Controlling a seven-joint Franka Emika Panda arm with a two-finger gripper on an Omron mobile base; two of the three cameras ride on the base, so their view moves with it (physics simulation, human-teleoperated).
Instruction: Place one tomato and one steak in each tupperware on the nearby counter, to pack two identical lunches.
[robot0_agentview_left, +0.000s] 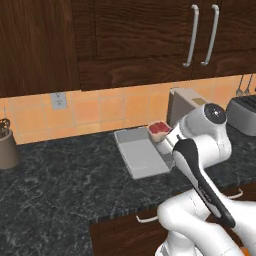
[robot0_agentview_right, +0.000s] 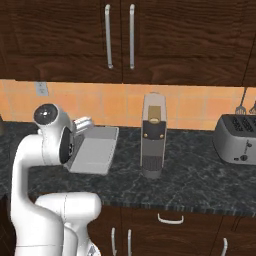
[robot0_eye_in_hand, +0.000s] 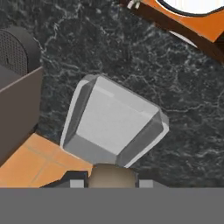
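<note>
Gripper (robot0_eye_in_hand: 108, 183) hangs over tub (robot0_eye_in_hand: 114, 123) on counter (robot0_eye_in_hand: 131, 48), fingers clamped on brownish steak (robot0_eye_in_hand: 111, 177).

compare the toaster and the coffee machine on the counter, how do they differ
The toaster is silver, low and wide; the coffee machine is beige-grey with a dark front, tall and narrow. The toaster sits back by the orange tile wall at the right end; the coffee machine stands further forward, mid-counter, beside the grey tub. Both rest upright on the black speckled counter.
</note>
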